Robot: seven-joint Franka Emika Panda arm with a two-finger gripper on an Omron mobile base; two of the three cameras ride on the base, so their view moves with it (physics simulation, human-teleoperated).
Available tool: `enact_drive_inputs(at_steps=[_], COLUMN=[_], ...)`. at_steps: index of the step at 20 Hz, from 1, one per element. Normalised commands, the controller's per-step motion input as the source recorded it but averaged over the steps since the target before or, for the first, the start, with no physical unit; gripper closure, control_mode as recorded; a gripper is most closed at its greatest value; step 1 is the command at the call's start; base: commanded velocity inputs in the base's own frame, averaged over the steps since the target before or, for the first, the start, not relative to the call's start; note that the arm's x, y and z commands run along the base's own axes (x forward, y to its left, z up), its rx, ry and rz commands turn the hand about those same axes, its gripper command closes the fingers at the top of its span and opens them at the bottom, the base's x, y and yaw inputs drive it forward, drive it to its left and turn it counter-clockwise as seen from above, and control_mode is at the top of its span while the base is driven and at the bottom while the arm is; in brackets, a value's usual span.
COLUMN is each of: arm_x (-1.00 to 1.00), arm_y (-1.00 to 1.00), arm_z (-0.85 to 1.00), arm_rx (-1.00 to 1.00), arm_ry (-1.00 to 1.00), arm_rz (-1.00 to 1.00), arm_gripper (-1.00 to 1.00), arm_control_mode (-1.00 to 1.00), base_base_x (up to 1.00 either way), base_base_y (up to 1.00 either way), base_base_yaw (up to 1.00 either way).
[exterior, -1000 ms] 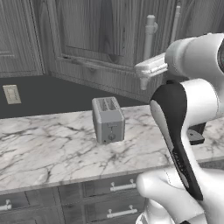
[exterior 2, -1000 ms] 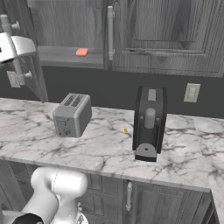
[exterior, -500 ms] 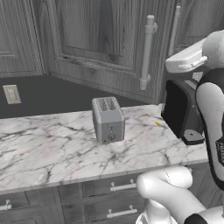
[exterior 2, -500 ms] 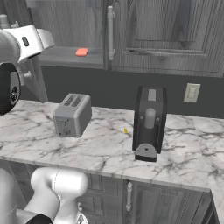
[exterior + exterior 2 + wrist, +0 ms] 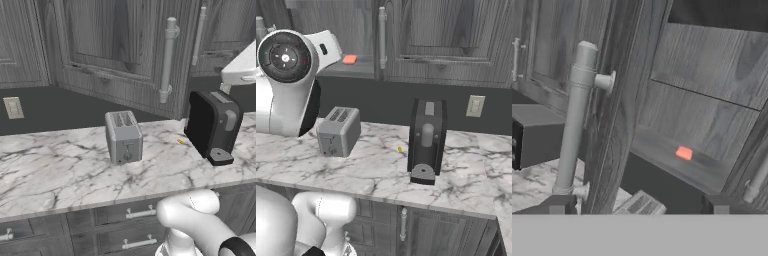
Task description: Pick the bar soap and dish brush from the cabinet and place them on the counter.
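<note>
Both base views are looking forward and down, from left and right, sharing the counter (image 5: pixel 60 170) and toaster (image 5: pixel 123 136). The hand view is facing the cabinet (image 5: pixel 712 100) shelf ahead of the end effector (image 5: pixel 637 205), fairly near.

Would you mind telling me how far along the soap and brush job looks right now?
Done: the cabinet door stands open, exposing its shelf. In hand: nothing is held; the jaws of the gripper are open and face the bar soap lying on that shelf. Left: pick the soap and set it on the counter, then the dish brush, which I can't make out here.
</note>
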Motion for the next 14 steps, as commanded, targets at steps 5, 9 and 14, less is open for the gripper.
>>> enact_drive_inputs(at_steps=[5,9,14], arm_x=[-0.04,0.03,0.0], arm_y=[-0.18,-0.16,-0.11], arm_z=[-0.12,-0.08,-0.22], arm_rx=[0.04,0.1,0.14], arm_ry=[-0.03,-0.08,-0.02], arm_rz=[0.17,0.06,0.1], arm_gripper=[-1.0,-1.0,-1.0], arm_control_mode=[-1.0,-1.0,-1.0], base_base_x=[0.0,0.0,0.0], base_base_y=[0.0,0.0,0.0], base_base_yaw=[0.0,0.0,0.0])
